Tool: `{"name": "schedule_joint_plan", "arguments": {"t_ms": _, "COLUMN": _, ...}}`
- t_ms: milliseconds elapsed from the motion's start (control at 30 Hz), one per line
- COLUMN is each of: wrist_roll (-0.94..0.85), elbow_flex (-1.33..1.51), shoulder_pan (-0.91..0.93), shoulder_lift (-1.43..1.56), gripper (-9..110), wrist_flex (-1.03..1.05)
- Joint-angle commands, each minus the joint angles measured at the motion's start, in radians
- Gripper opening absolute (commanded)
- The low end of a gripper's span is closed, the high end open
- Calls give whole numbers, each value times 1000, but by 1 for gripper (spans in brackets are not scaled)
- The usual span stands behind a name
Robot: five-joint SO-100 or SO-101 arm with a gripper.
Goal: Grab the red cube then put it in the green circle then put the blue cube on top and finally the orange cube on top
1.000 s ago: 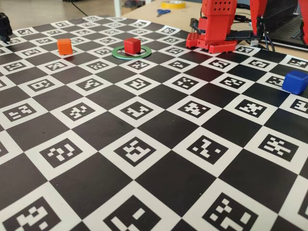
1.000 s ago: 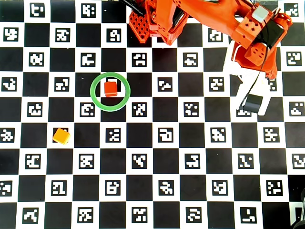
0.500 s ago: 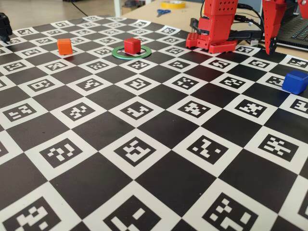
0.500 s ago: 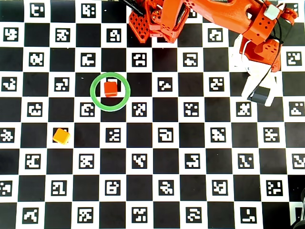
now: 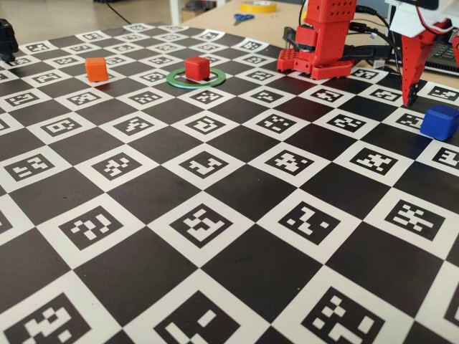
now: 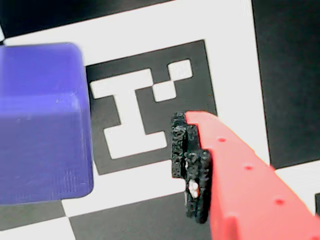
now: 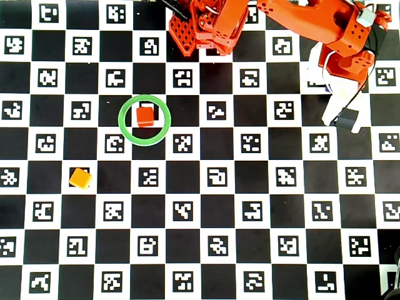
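The red cube [image 5: 196,68] [image 7: 145,115] sits inside the green circle [image 5: 196,85] [image 7: 120,122] at the back of the mat. To its left in the fixed view stands the orange cube [image 5: 96,69] [image 7: 80,178], alone. The blue cube [image 5: 439,122] [image 6: 42,125] rests at the right edge; the overhead view hides it under the arm. My gripper [image 5: 424,100] [image 7: 349,117] hangs low just behind the blue cube and is open. In the wrist view one red finger with a black pad [image 6: 192,165] stands right of the cube, a gap between them. The other finger is out of view.
The red arm base [image 5: 323,43] [image 7: 206,25] stands at the back of the checkered marker mat. Behind it lie scissors [image 5: 242,17] and a yellow tape roll [image 5: 258,6]. Cables and dark equipment [image 5: 441,46] sit at the far right, and a black object [image 5: 7,39] at the far left.
The arm has swung right and come down toward the blue cube. The red, orange and blue cubes have not moved.
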Motion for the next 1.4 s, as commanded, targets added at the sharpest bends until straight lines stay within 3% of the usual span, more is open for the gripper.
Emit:
{"name": "schedule_joint_plan", "arguments": {"t_ms": 0, "wrist_roll": 3, "elbow_flex": -6, "shoulder_pan": -5, "shoulder_lift": 14, "gripper": 43, "wrist_flex": -15}}
{"name": "schedule_joint_plan", "arguments": {"t_ms": 833, "wrist_roll": -6, "elbow_flex": 9, "shoulder_pan": 11, "shoulder_lift": -9, "gripper": 32, "wrist_flex": -71}}
{"name": "schedule_joint_plan", "arguments": {"t_ms": 1367, "wrist_roll": -17, "elbow_flex": 6, "shoulder_pan": -2, "shoulder_lift": -20, "gripper": 11, "wrist_flex": -69}}
